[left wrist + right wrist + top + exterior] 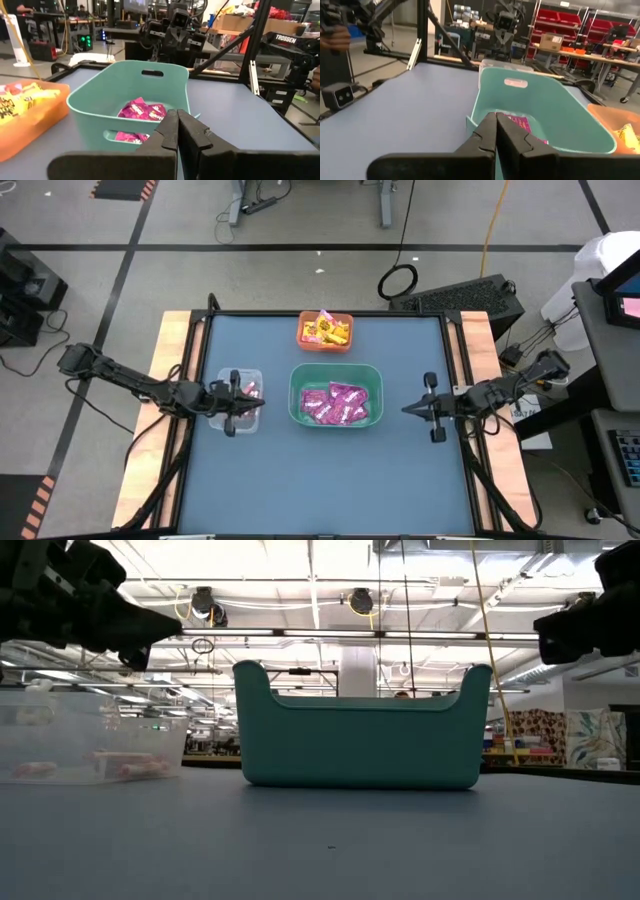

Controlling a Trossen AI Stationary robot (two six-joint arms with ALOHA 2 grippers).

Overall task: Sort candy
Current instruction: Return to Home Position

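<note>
Judging risk from the layout, largest item first.

Table: we see no loose candy on its bare surface, so nothing there could be swept off.

Left arm: it reaches in from its side, and the left jaws hang directly above the clear bin, closed on nothing. Should that arm dip as it pulls back, we judge it could catch the bin's thin wall and drag or tip it (a light bin, likely easy to shift).

Right arm: the right jaws, also closed and empty, sit well apart from the green bin, on its right in the high view. We rate the collision risk there as low.

Orange bin: it stands at the table's far edge, away from both arms.

Candy against the jaws:
- The magenta-pink packets lie inside the green bin, between the two arms. In the wrist views they are ahead of and below both sets of jaws, touching neither.
- The yellow packets fill the orange bin, away from both.
- The pink-white sticks lie on the floor of the clear bin, beneath the left jaws with a gap between. These are the pieces a bumped bin would spill.
</note>
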